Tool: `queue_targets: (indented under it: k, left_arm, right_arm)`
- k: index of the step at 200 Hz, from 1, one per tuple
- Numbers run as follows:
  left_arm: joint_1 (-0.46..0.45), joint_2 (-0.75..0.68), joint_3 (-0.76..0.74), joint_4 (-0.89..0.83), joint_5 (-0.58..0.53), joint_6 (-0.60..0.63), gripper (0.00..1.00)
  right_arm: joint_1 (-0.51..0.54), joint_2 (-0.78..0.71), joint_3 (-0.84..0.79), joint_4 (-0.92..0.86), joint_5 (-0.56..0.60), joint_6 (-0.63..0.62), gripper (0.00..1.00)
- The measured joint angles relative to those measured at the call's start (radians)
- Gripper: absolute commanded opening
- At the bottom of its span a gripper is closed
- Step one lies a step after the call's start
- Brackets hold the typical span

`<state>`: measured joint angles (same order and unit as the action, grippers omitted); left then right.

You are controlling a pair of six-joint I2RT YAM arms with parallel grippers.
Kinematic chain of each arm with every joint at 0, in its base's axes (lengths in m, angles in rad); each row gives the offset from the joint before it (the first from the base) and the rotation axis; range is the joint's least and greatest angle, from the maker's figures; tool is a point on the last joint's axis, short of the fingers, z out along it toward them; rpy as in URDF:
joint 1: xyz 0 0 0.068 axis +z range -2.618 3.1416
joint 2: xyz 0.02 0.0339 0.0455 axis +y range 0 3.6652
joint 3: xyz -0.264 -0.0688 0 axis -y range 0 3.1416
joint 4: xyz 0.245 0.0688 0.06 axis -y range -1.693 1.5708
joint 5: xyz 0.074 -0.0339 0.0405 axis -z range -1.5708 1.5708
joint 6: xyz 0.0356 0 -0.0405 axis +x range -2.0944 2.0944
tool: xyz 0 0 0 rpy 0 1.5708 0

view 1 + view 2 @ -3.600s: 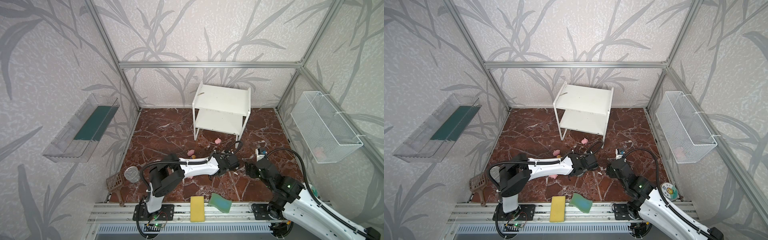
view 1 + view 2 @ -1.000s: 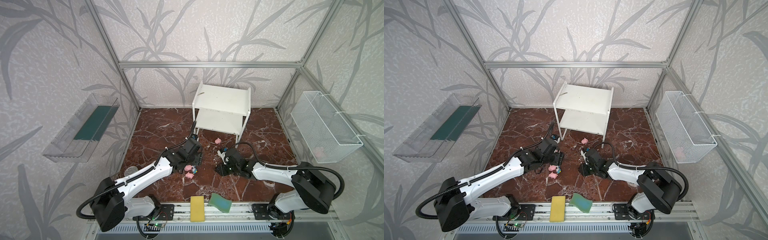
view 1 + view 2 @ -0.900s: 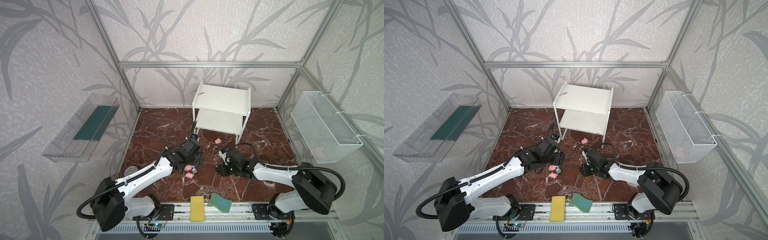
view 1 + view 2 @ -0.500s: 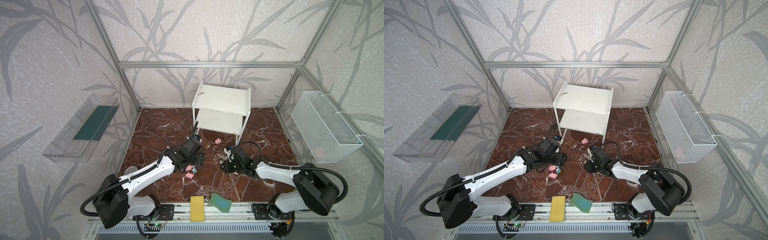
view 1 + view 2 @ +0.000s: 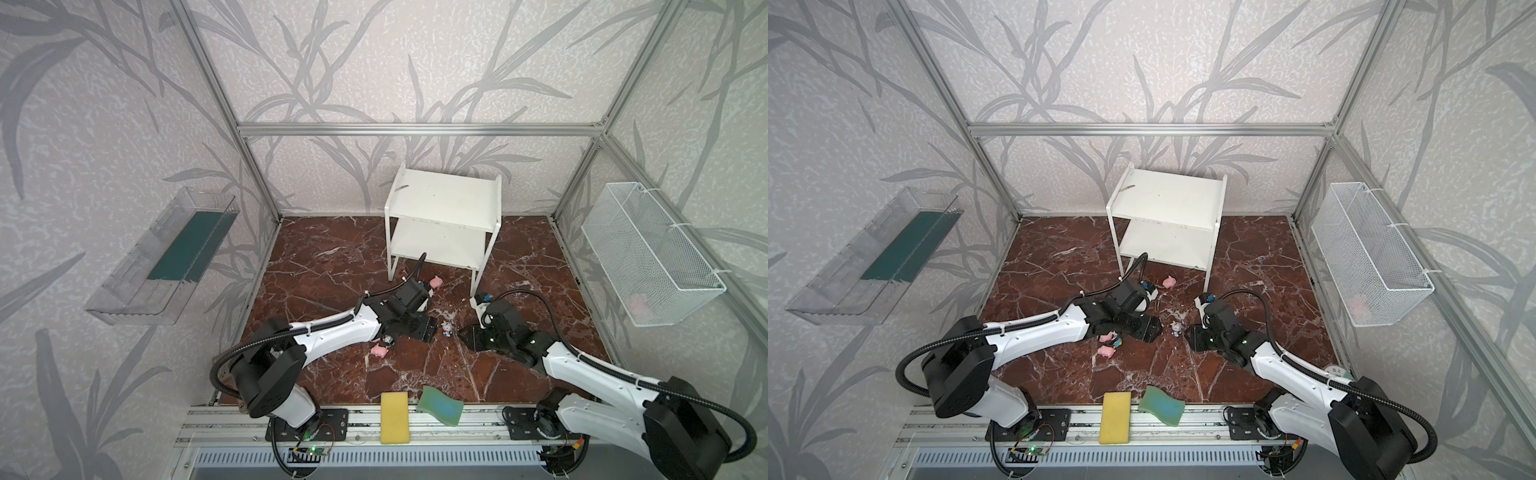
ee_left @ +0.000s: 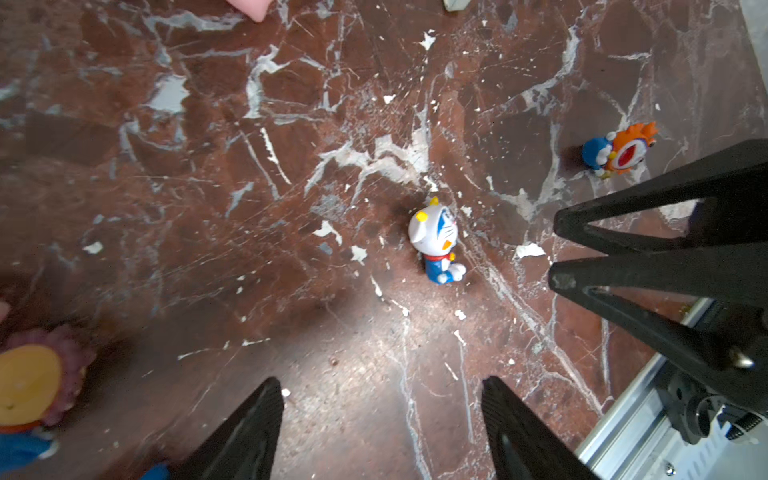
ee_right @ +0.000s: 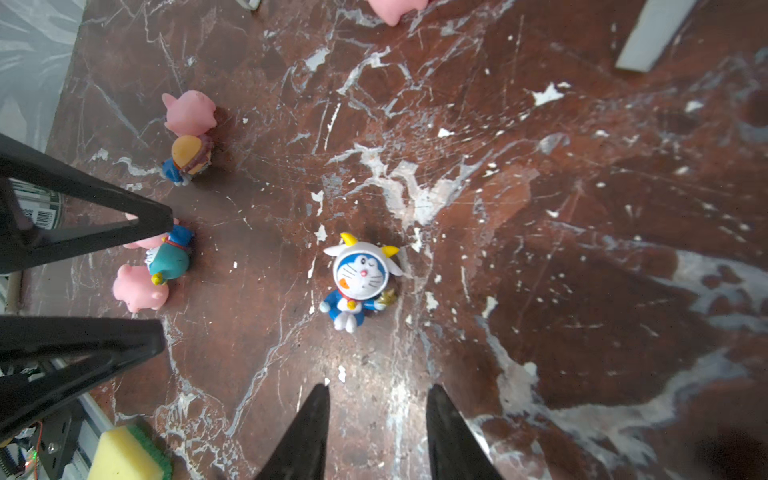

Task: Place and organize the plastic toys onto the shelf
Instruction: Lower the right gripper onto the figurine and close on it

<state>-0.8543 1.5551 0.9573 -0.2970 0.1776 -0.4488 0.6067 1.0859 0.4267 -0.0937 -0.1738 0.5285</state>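
While both boards of the shelf (image 5: 444,224) stand bare, the toys in view lie on the floor in front of it; judged step: the first pick. The left gripper (image 6: 380,384) and right gripper (image 7: 378,388) sit low in front of the shelf, facing each other, jaws apart, holding nothing. Between them stands the white-hooded figurine (image 7: 361,282), upright and untouched. A pink pig (image 5: 436,282) lies nearer the shelf. Next: one gripper should straddle the figurine and close while the other gives way, or the two may clash.

My right claw (image 7: 378,390) has widened and backed off the white-hooded blue plastic figurine (image 7: 360,282); my left claw (image 6: 382,384) swung in near it.
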Motion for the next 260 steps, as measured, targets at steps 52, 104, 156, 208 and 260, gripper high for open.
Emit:
queue_targets:
  k: [52,104,156,208,260]
  left_arm:
    - [0.008,-0.026,0.0,-0.005,-0.047,-0.015,0.79]
    - [0.021,-0.139,-0.033,-0.029,-0.151,-0.016,0.8]
    - [0.042,-0.214,-0.081,-0.05,-0.212,-0.015,0.8]
    - [0.061,-0.26,-0.105,-0.077,-0.233,-0.014,0.8]
    - [0.078,-0.265,-0.106,-0.088,-0.235,-0.005,0.8]
  right_arm:
    - [-0.004,0.138,0.018,0.031,-0.093,0.0,0.55]
    - [0.01,0.272,0.07,0.101,-0.146,0.006,0.62]
    - [0.066,0.415,0.172,0.152,-0.138,0.005,0.62]
    - [0.115,0.489,0.252,0.138,-0.051,-0.007,0.56]
    - [0.127,0.512,0.282,0.103,0.011,-0.044,0.39]
